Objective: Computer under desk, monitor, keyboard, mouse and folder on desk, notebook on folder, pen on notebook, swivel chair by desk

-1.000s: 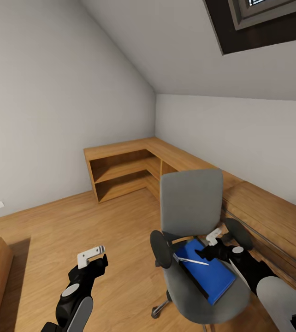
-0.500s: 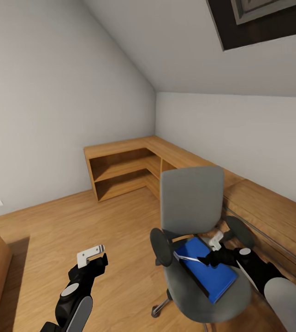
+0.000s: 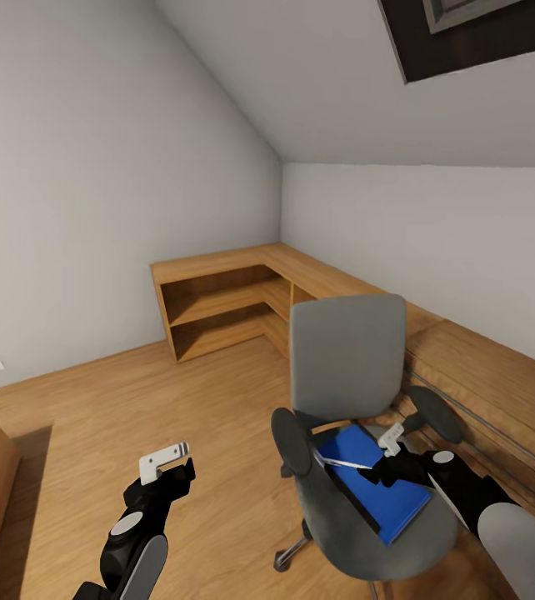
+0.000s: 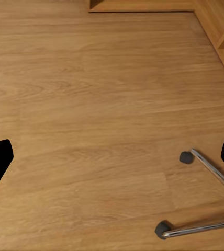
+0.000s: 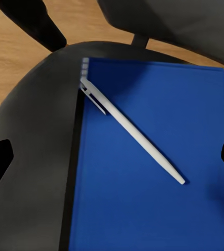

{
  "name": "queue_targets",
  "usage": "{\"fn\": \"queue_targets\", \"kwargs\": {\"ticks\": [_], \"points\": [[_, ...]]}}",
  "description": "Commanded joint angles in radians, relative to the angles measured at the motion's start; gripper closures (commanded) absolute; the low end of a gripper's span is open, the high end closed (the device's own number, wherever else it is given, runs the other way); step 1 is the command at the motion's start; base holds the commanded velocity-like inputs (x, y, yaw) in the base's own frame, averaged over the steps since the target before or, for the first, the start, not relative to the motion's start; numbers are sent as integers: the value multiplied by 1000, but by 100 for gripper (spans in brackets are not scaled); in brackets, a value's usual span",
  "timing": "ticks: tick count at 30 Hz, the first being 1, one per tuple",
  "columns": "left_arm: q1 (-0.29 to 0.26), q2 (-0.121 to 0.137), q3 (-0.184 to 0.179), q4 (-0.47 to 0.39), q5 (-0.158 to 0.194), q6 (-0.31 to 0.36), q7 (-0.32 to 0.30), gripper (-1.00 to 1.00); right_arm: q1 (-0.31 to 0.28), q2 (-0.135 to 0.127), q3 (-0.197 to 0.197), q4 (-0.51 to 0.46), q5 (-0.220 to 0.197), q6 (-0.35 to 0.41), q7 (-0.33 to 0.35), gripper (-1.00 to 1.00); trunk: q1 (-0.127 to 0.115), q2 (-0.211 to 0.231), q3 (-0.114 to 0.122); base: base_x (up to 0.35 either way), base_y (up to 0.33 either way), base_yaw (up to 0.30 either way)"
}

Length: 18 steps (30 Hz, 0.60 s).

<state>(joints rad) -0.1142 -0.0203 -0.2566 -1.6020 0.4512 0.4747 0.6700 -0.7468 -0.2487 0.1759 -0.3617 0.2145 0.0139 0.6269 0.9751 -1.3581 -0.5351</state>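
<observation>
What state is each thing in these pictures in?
Swivel chair: upright on the floor, loaded.
Folder: flat on the chair seat.
Pen: lying diagonally on the folder.
Notebook: not in view.
Right gripper: open, above the folder.
Left gripper: open, empty, over the floor.

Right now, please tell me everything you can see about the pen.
The pen is a thin white-silver stick with a clip at one end and a narrow tip at the other. It looks like smooth plastic. It lies flat and diagonal on the bright blue folder, which rests on the grey seat of the swivel chair. Its clip end sits at the folder's corner. The right gripper hovers above it, open, not touching it.
</observation>
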Motion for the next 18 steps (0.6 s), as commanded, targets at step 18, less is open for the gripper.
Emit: {"fn": "queue_targets", "kwargs": {"ticks": [18], "points": [[-1,0,-2,2,9,3,7,-100,0,0,-2,-2,7,-11,1,-100,50,-92,-42,0,0,0]]}}
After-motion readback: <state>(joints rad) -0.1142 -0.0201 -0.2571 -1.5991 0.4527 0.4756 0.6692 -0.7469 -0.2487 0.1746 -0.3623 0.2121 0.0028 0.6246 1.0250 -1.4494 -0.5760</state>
